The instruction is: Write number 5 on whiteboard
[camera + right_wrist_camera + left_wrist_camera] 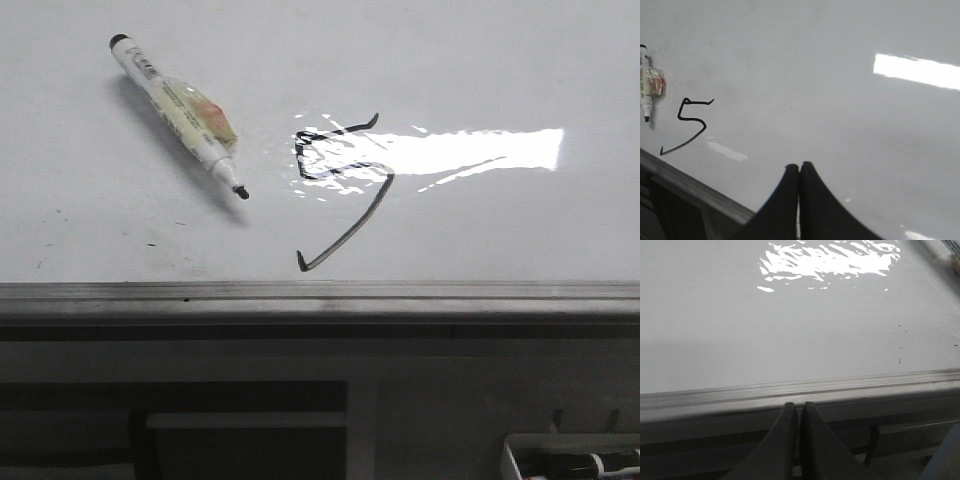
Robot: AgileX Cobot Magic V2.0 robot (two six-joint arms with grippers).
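Whiteboard: glossy white, flat, grey rail along its near edge.
Number 5: black strokes mid-board, close to the near rail, partly under glare.
Marker: uncapped, lying left of the 5, apart from it.
Left gripper: fingers pressed together, empty, at the near rail.
Right gripper: fingers together, empty, over bare board.

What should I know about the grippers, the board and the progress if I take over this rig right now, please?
Left gripper: fingers shut, empty, over the near rail of the whiteboard.
Right gripper: fingers shut, empty, above the board.
The marker lies uncapped on the board, left of the number 5.
Done: the 5 is drawn, with a long slanted tail.
Left: seemingly nothing to write; perhaps cap the marker.
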